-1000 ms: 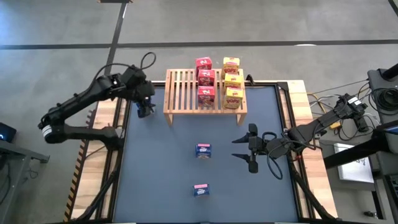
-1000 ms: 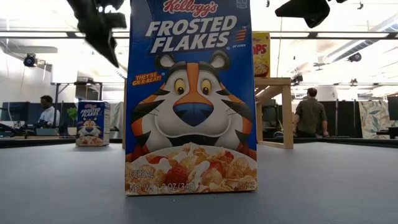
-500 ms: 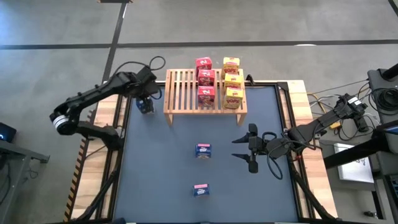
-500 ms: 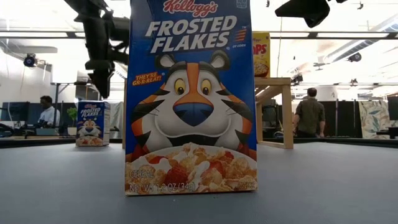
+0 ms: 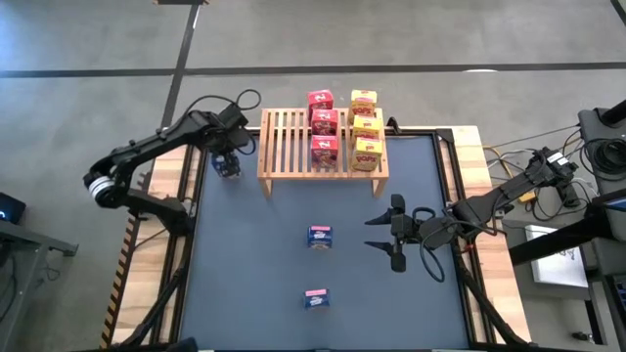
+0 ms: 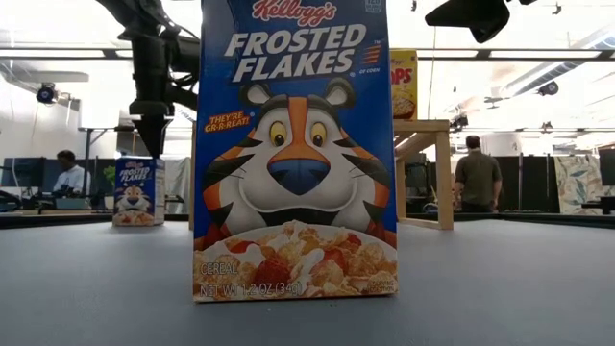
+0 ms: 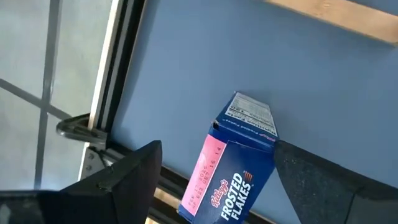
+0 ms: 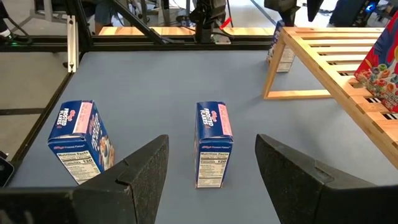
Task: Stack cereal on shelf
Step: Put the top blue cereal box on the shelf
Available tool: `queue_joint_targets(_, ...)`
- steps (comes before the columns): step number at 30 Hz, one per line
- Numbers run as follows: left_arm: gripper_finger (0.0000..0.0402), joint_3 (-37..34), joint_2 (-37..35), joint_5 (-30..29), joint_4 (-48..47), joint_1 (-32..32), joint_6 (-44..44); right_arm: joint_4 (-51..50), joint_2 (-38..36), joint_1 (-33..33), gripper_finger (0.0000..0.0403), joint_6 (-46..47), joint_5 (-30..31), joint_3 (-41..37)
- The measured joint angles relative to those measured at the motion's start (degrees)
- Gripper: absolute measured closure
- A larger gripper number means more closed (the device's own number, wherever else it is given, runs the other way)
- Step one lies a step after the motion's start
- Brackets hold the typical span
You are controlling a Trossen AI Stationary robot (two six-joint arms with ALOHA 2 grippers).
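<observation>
Left gripper [image 5: 227, 163] is over the far left corner of the worktop [image 5: 254, 274], just beside the rack's [image 5: 289, 147] left end, its fingers [image 7: 134, 177] spread wide on either side of a blue cereal box [image 7: 239, 165]. That box [image 5: 229, 166] stands on the worktop surface, and the fingers look clear of its sides. Up on the rack, three red boxes [image 5: 323, 125] sit in one line and three yellow boxes [image 5: 366, 128] in another, right alongside. Two more blue boxes are out in the open: one [image 5: 320, 236] mid-worktop, another [image 5: 315, 299] nearer the front edge, well apart. Right gripper [image 5: 384, 233] waits at the right side, fingers [image 8: 140, 174] apart with nothing between them, pointed toward the middle blue box [image 8: 212, 143].
</observation>
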Motion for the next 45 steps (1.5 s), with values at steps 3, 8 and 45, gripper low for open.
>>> queue_joint_targets(3, 0.0109, 0.43, -1.31, -0.09, -0.60, 0.00, 0.05, 0.00, 0.00, 0.00, 0.0174, -0.01, 0.00, 0.00)
queue_joint_targets(8, 0.0109, 0.41, -4.28, -0.09, -2.28, 0.04, 0.46, 0.00, 0.00, 0.00, 0.0174, 0.00, 0.00, 0.00)
queue_joint_targets(45, 0.0109, -1.60, -0.43, -0.05, -2.13, 4.63, 3.60, -0.02, 0.00, 0.00, 0.0174, 0.38, -0.04, 0.00)
